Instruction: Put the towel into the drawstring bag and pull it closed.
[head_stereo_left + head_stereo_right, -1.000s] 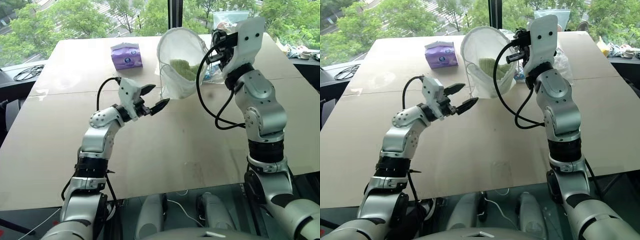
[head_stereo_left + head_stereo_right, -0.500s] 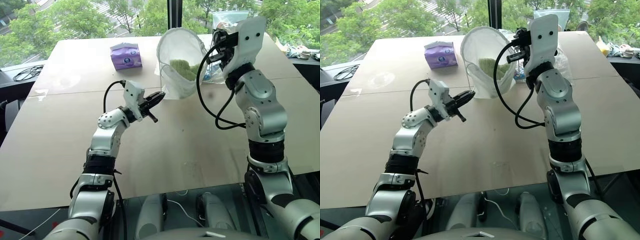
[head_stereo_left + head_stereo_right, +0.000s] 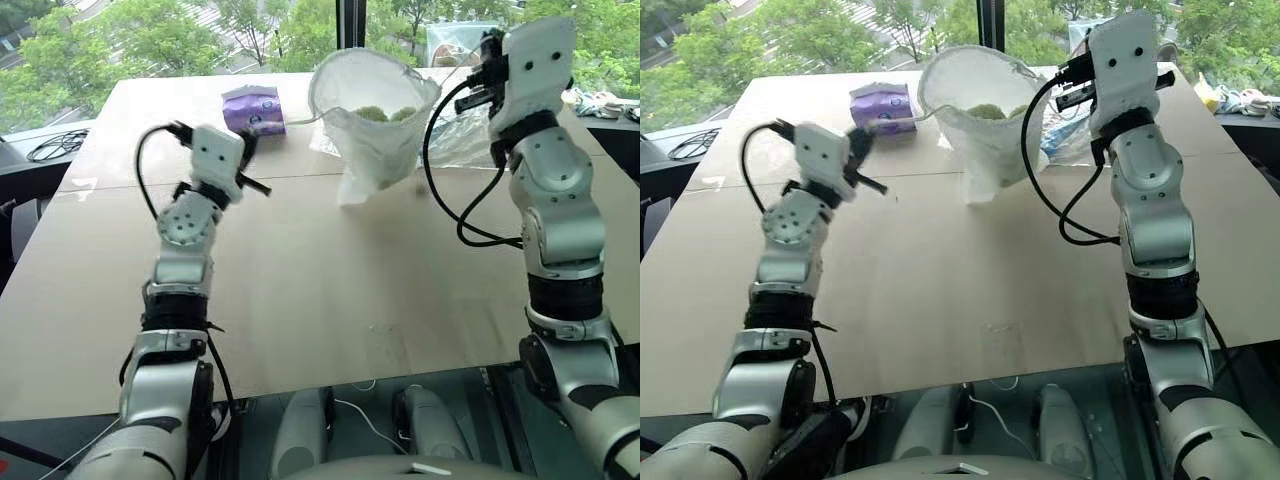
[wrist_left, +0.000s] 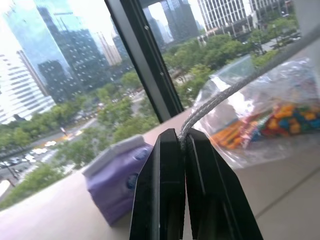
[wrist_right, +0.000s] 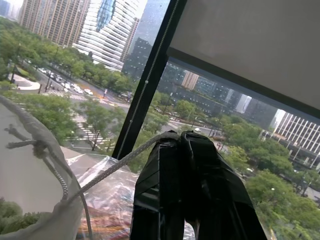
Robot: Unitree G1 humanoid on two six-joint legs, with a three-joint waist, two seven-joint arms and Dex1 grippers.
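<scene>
Since the earlier frame the left gripper (image 3: 252, 150) has closed on the bag's cord and is swinging up and away from the drawstring bag (image 3: 375, 125), toward the purple tissue pack (image 3: 252, 109), while the right gripper (image 5: 181, 137) is drifting outward on the bag's far side, so the bag is hanging more upright between them. Both sets of black fingers are pressed fully together, each pinching a run of the white cord (image 4: 220, 97); the left wrist view shows the cord leaving the fingertip seam and running taut across the clear plastic bag of colourful items (image 4: 270, 122). The towel (image 3: 385, 114) is sitting inside the drawstring bag, its green pile just showing below the still-round, wide mouth, and the bag's bottom corner is resting on the table (image 3: 330, 290). The step in hand looks like cinching the mouth, barely begun. To do it well, the two grippers should be pulling straight apart, away from the bag's mouth on opposite sides and at matching pace, so the hem gathers evenly. A lopsided pull is likely to drag the light bag sideways or tip it toward the tissue pack. Keeping the mouth uppermost should stop the towel from spilling, and the thin cord may slip from the smooth pads if jerked.
</scene>
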